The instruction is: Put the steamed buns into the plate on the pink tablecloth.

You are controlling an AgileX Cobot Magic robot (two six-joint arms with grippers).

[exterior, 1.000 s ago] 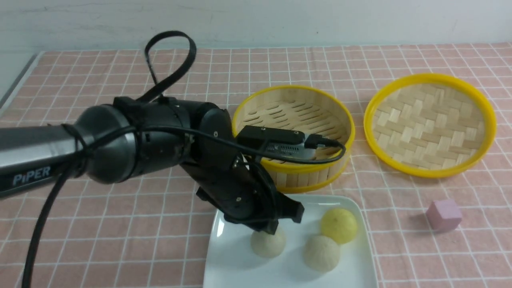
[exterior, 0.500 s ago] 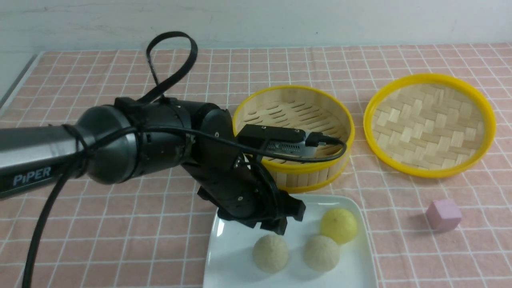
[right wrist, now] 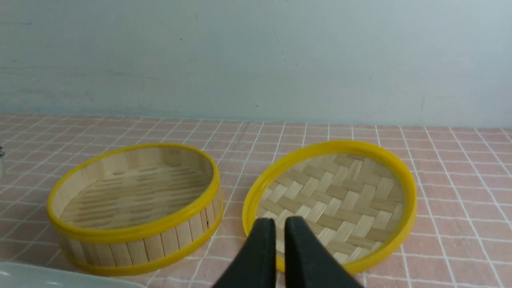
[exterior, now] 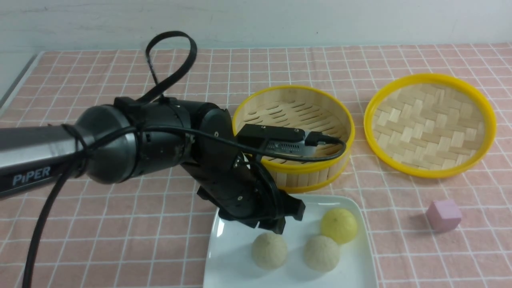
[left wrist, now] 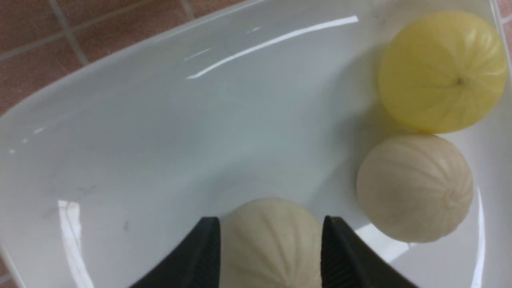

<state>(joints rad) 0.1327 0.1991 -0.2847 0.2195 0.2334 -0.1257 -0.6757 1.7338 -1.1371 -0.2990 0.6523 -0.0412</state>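
Note:
Three steamed buns lie on the white square plate (exterior: 224, 260) on the pink tablecloth (exterior: 120, 224): a beige one (exterior: 269, 251), a second beige one (exterior: 321, 253) and a pale yellow one (exterior: 339, 225). My left gripper (exterior: 276, 229) is open just above and behind the first beige bun, clear of it. In the left wrist view the gripper (left wrist: 270, 219) has one finger on each side of that bun (left wrist: 270, 244), with the other beige bun (left wrist: 414, 188) and the yellow bun (left wrist: 442, 72) beside it on the plate (left wrist: 160, 140). My right gripper (right wrist: 280, 220) is shut and empty.
The slatted bamboo steamer basket (exterior: 294, 136) stands empty behind the plate, partly covered by my left wrist. The woven bamboo lid (exterior: 430, 124) lies to its right. A small pink cube (exterior: 444, 215) sits right of the plate. Both bamboo pieces show in the right wrist view.
My left gripper has let go of the beige bun and stayed just above it. The bun has settled on the plate a little nearer the front edge.

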